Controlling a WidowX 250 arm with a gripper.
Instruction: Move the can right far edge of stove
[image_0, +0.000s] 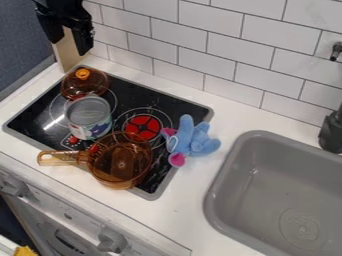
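Can (89, 119), apart from gripper (67, 47), lower in view

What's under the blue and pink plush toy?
The toy straddles the black stove's grey rim and white countertop; whatever lies directly underneath is covered, so I can't tell.

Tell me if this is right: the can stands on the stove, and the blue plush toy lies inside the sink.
No: in the camera view, the blue plush toy lies across the right edge of the stove, outside the sink. The can does stand on the stove.
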